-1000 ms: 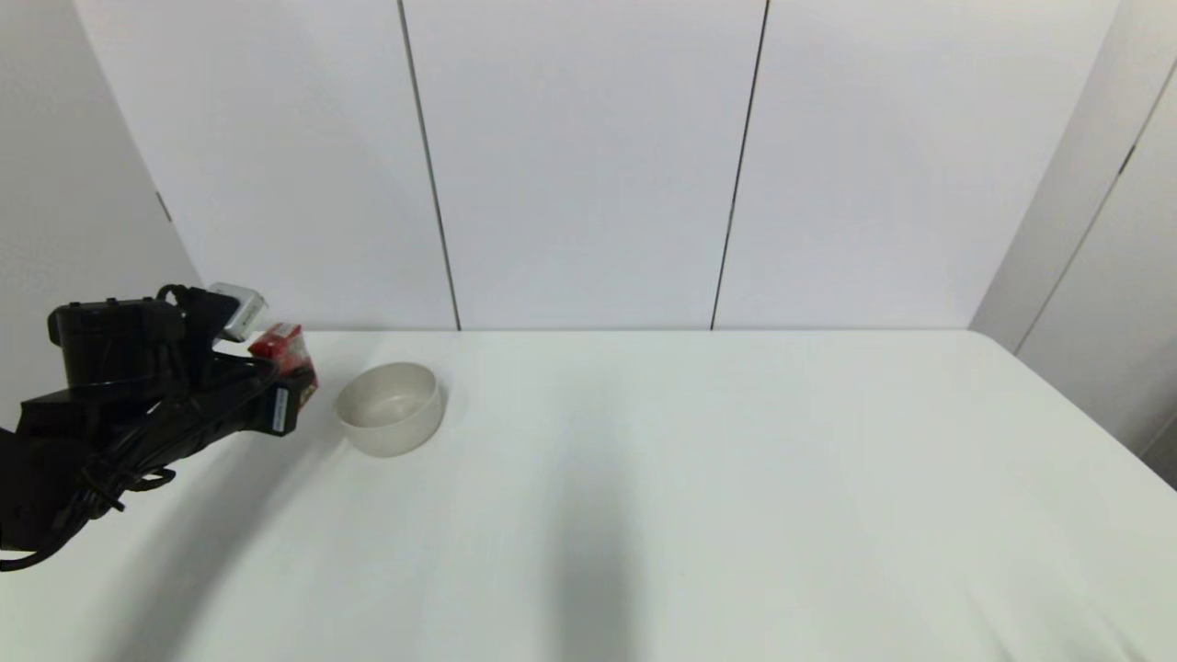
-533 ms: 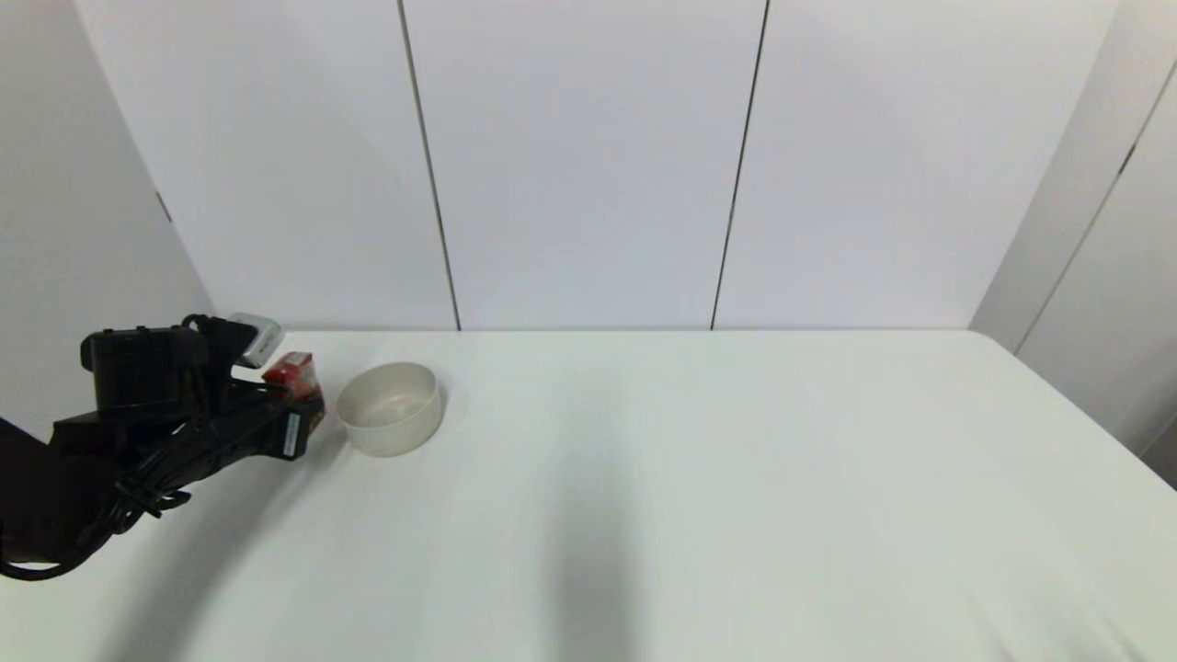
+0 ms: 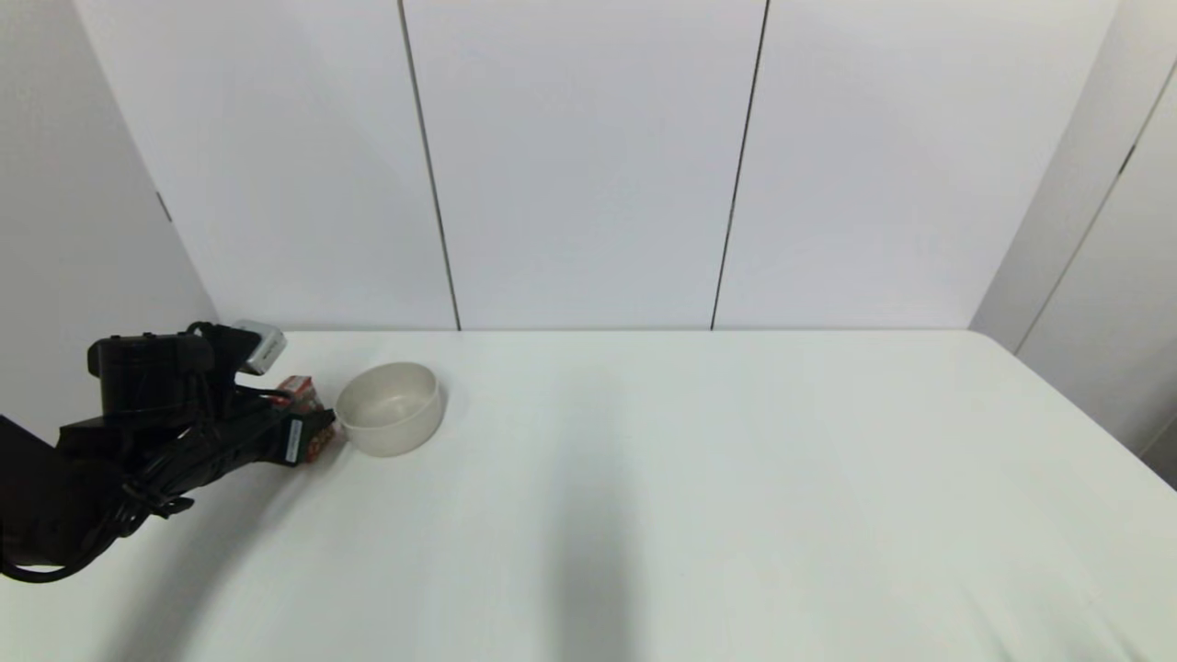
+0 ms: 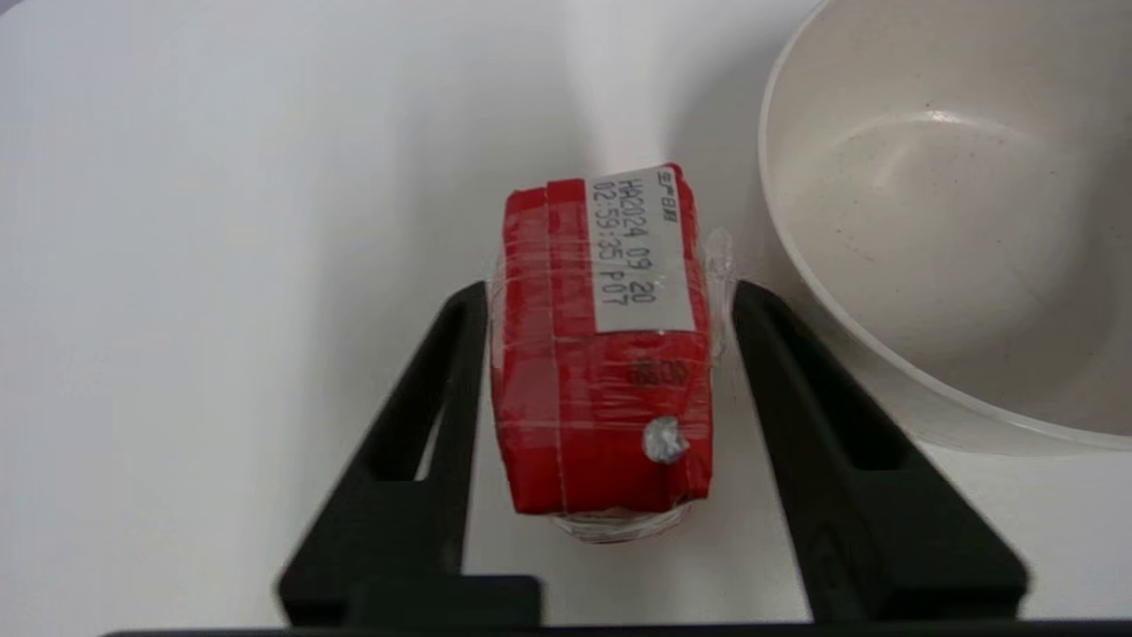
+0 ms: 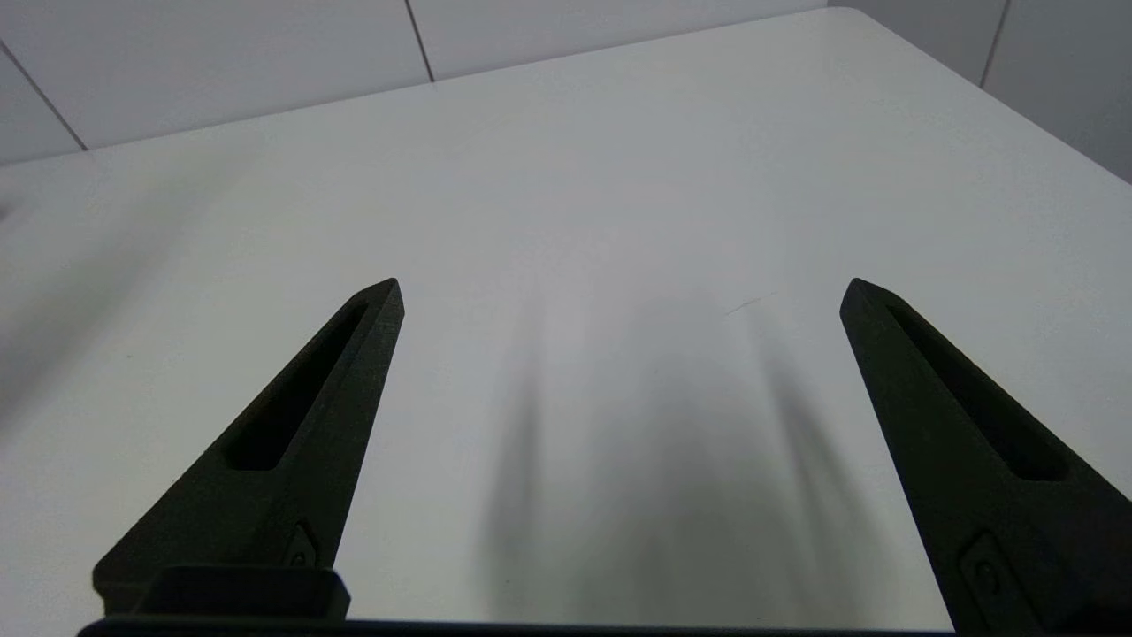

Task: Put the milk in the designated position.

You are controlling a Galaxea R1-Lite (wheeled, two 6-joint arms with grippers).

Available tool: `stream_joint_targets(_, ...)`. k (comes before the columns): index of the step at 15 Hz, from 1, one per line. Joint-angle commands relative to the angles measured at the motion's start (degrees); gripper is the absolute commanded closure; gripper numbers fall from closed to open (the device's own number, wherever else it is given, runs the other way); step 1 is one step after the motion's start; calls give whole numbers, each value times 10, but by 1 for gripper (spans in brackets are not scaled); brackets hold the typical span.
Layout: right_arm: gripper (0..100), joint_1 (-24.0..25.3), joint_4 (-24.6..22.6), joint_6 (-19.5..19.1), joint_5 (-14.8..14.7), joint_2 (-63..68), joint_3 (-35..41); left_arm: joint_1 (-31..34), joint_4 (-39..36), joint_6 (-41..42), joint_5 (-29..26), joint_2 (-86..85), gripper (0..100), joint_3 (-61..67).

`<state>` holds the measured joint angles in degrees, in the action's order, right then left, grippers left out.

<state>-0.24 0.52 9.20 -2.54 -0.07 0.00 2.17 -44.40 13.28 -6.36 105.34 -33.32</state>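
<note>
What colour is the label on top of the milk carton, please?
White with black printed text, on the red milk carton; clearest in the left wrist view.

milk (image 4: 606,354) on table (image 3: 699,496); between left jaws; bowl (image 3: 390,407) just right

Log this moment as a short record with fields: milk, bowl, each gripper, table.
milk: red carton between the left jaws, beside the bowl, apparently down on the table
bowl: beige, round, nothing in it
left gripper: jaws slightly apart, small gaps to the carton on both sides
right gripper: jaws wide open over bare tabletop, holding nothing
table: plain white
</note>
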Motion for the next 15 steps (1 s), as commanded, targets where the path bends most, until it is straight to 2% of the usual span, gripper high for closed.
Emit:
stream_joint_targets(1,0,0,0,0,0,1,0,1,-3,0,-1,3,0,0)
stream_joint_targets(11,0,0,0,0,0,1,0,9,2,-27,5,-64,0,-7)
stream_joint_targets(13,0,0,0,0,0,1,0,8,3,-30,58,-90,0,-9)
stream_joint_targets(15,0,0,0,0,0,1,0,7,12,-26,79,-133,0,-16)
